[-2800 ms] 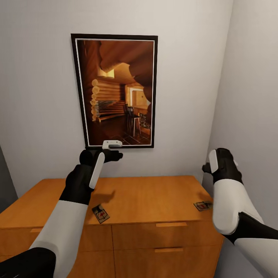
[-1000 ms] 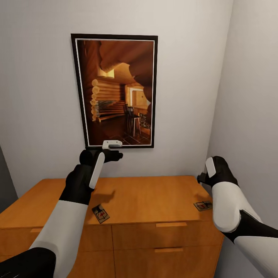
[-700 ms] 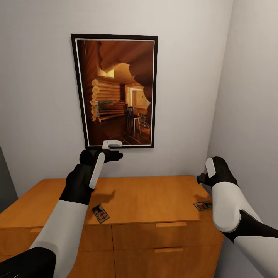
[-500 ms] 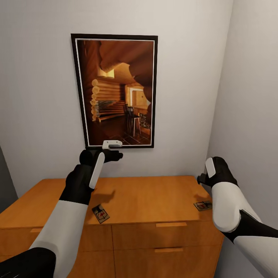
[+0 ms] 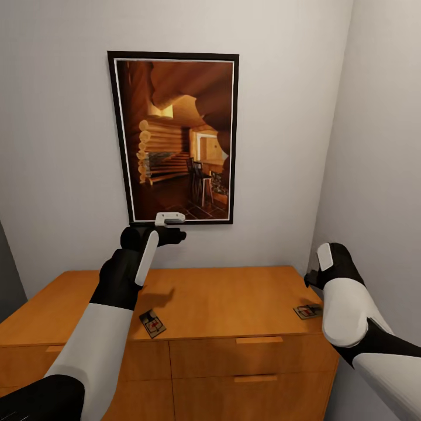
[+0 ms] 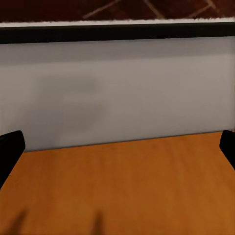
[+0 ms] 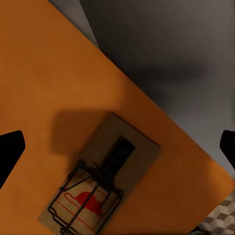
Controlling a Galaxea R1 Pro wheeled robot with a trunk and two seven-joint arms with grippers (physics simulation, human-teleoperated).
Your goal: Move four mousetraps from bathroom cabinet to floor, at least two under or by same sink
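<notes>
The cabinet [image 5: 222, 301] stands against the back wall, its flat orange-brown top running almost to the side wall on the right, with several drawer fronts showing below its front edge. Two mousetraps lie on that top: one mousetrap [image 5: 152, 323] sits near the front edge, just right of the left forearm, and the other mousetrap [image 5: 307, 311] lies close to the right end, also near the front edge. The stretch of cabinet top between the two is bare, and so is the strip behind them up to the wall. A framed picture [image 5: 173, 137] of a log interior hangs on the wall above the cabinet. The left end effector [image 5: 171, 228] is raised well above the cabinet top, level with the lower edge of the frame; in the left wrist view its dark fingertips [image 6: 11, 149] stand far apart at either side, spread wide with nothing between them. The right end effector [image 7: 117, 147] hangs above the right-hand mousetrap [image 7: 100, 183], and in the right wrist view its fingertips [image 7: 10, 147] are likewise spread wide and empty, with the trap lying flat below and apart from them. In that same view the cabinet's edge cuts across, and a small corner of the cube-patterned bathroom floor [image 7: 218, 220] shows past it.
</notes>
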